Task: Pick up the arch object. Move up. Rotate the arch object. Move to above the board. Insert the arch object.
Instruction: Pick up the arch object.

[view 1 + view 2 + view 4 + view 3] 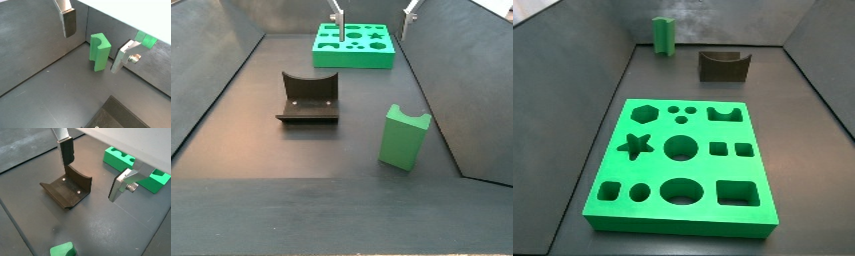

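Note:
The arch object (99,52) is a small green block standing upright on the dark floor near a corner of the walls; both side views show it (664,35) (405,138). The board (684,165), a bright green slab with cut-out holes, lies flat at the other end (356,45). My gripper (91,53) hangs open and high, well away from the block, which shows between the fingers in a wrist view. Nothing is held. Only the fingertips (338,12) reach into a side view, in front of the board. The gripper (90,182) looks down on the fixture.
The dark fixture (309,98) stands between board and arch object, also seen in a wrist view (67,190). Grey walls (593,70) enclose the floor on all sides. A corner of the board (137,170) lies behind one finger.

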